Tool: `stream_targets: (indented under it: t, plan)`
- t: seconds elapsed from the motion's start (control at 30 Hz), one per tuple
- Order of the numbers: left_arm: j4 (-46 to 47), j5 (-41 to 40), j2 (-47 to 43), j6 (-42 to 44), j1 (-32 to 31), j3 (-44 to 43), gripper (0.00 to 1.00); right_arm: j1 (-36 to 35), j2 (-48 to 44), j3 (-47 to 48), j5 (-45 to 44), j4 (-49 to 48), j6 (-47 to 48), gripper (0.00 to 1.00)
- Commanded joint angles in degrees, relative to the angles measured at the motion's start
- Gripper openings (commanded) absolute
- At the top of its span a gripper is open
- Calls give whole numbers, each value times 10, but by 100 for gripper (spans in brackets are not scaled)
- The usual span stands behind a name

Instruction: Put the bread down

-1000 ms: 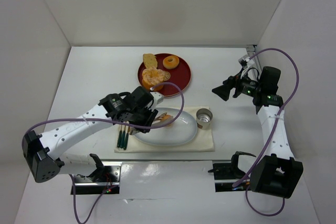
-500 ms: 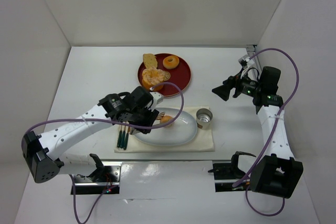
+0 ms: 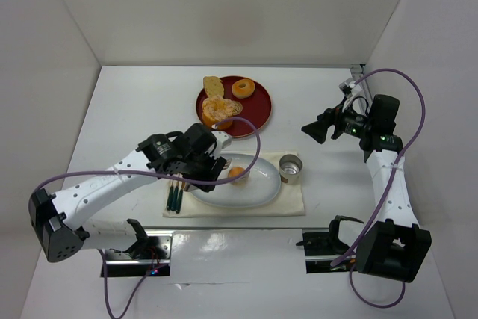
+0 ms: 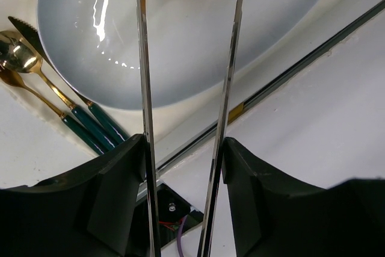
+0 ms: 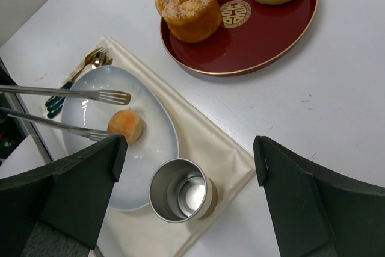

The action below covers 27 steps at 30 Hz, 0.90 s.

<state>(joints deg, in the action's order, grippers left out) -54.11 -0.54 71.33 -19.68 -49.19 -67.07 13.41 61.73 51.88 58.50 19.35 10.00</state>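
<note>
From above, the bread (image 3: 237, 174), a smooth golden dome, lies on the glossy white oval plate (image 3: 258, 196), just right of the left jaws. A second ago it hung pinched between them over the plate's left part. Now it rests free and they have parted. The plate sits on a cream cloth (image 3: 293, 201) beside a steel cup (image 3: 290, 169), with green-handled cutlery (image 3: 175, 196) at its left. Behind stands a round red tray (image 3: 254, 121) with a ring donut (image 3: 243, 88) and a flaky pastry (image 3: 218, 110). The right jaws hover apart from all this, over the white bench (image 3: 134, 110).

The left wrist view shows two long steel fingers (image 4: 143, 58) spread, with the bread between them at the top edge and a gap on its left side.

In the right wrist view the tray's centre bears a gold 囍. The left fingers end in fork tines, the nearer tip just beside the bread. The right jaws' black fingers stand wide apart, holding nothing.
</note>
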Motion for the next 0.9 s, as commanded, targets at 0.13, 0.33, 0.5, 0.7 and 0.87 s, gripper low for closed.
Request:
stream_targets:
  t: [0.13,0.33,0.5,0.7,0.87]
  plan:
    - [-6,2,-26,-4,-2,-31,67,3,-3,20,8,-4,7,100]
    - [-27,-3,-26,-4,-2,-102,65,3,-3,15,8,-4,7,100]
    - [-32,-14,5,2,-2,-203,65,3,-3,15,8,-4,7,100]
    - [-17,-52,78,30,-2,-285,65,3,-3,15,8,-4,7,100]
    - [13,-52,150,59,48,-357,65,3,-3,15,8,-4,7,100]
